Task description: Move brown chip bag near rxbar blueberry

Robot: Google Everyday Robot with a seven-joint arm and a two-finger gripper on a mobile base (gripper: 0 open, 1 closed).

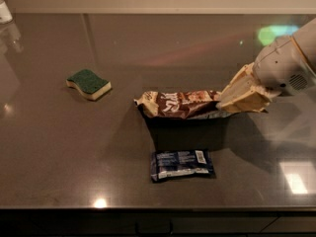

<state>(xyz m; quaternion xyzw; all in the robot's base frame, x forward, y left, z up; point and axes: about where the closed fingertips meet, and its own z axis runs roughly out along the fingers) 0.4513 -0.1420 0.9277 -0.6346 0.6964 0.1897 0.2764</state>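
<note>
The brown chip bag (177,104) is off the dark table, lying level, its shadow on the surface below it. My gripper (236,97) comes in from the right and is opening at the bag's right end. The rxbar blueberry (181,164), a small navy wrapper with a white barcode patch, lies flat on the table just below the bag, near the front edge.
A green and cream sponge (89,83) lies at the left middle of the table. A white object (4,11) stands at the far left back corner. The table's front edge (158,209) runs just below the bar.
</note>
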